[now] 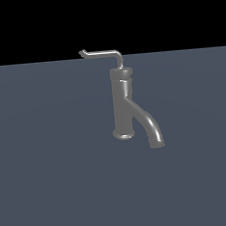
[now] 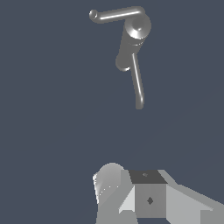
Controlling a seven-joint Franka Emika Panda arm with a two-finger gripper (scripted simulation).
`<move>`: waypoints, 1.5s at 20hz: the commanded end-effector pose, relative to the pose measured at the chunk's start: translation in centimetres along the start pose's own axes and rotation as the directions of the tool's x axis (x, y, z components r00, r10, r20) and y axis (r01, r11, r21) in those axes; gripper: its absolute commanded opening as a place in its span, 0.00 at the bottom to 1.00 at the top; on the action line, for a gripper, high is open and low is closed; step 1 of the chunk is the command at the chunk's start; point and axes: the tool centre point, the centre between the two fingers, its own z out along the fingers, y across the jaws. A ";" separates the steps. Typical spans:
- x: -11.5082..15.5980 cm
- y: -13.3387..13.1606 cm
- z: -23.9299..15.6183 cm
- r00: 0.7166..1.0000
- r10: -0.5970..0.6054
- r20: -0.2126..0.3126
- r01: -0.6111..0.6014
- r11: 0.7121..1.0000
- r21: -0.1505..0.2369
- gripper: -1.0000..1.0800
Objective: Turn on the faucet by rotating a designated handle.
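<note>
The grey metal faucet [image 1: 122, 104] stands upright on the flat floor, its thick spout [image 1: 151, 127] curving down toward the exterior view's right. From its capped top the thin L-bent handle [image 1: 102, 54] reaches toward the exterior view's left and ends in a small upturned tip. The wrist view looks down on the faucet's cap [image 2: 138, 26], with the handle [image 2: 116, 14] and the spout [image 2: 138, 83] running off it in different directions. Parts of my gripper [image 2: 148, 197] show at the edge of the wrist view, far from the faucet and touching nothing. Its fingers are not clear, and the arm is absent from the exterior view.
A plain dark grey-blue floor [image 1: 53, 178] spreads all around the faucet. Beyond its far edge there is only black background.
</note>
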 end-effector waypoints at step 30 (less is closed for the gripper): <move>5.0 -0.6 0.5 0.976 0.217 -0.030 -0.217 0.976 -0.008 0.00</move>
